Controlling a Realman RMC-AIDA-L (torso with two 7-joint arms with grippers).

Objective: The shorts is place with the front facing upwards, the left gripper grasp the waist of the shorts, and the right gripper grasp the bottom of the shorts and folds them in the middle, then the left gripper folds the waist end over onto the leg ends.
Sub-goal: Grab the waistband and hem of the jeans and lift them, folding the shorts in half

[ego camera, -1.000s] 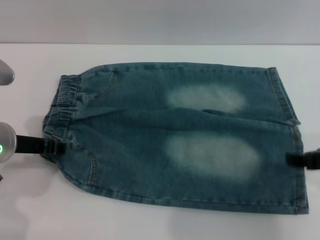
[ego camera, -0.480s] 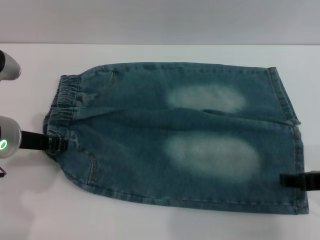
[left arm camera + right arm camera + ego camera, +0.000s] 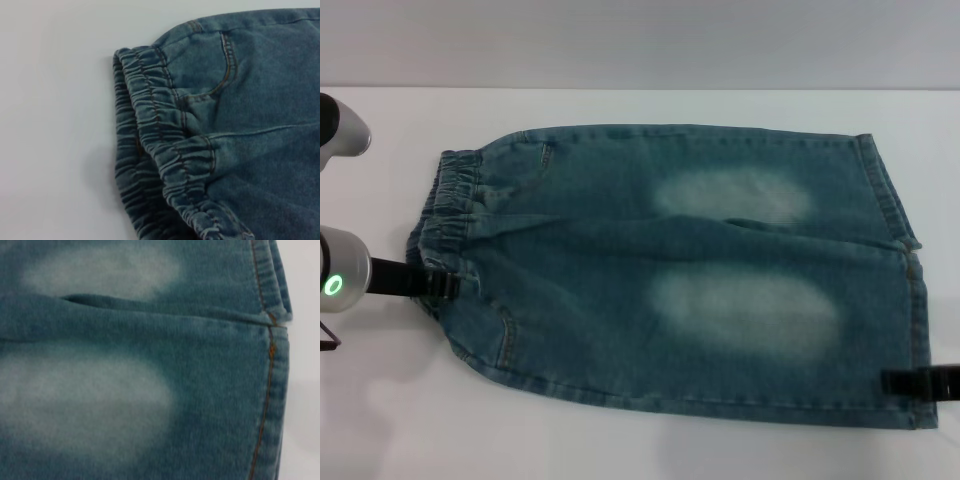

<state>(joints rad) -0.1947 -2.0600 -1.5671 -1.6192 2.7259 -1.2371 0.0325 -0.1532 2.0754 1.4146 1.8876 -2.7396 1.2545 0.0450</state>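
Gripping comes first here, and both ends need a sound hold before any fold begins. On the left, the left gripper (image 3: pixel 438 285) sits at the near part of the waist (image 3: pixel 445 215), its black tip touching the ruffled elastic; whether its jaws are spread or already pinching the band I cannot tell. It should take both layers of the elastic, which the left wrist view shows lying slightly offset, one layer peeking out past the other. The shorts (image 3: pixel 680 270) lie flat, front up, on the white table (image 3: pixel 640 450), waist to the left, legs to the right. On the right, the right gripper (image 3: pixel 900 381) rests at the near corner of the leg ends (image 3: pixel 910 300), over the stitched hem; its jaws cannot be judged either. A bite well onto the hem, not just its edge, would likely keep the denim from slipping as the near side is carried over.
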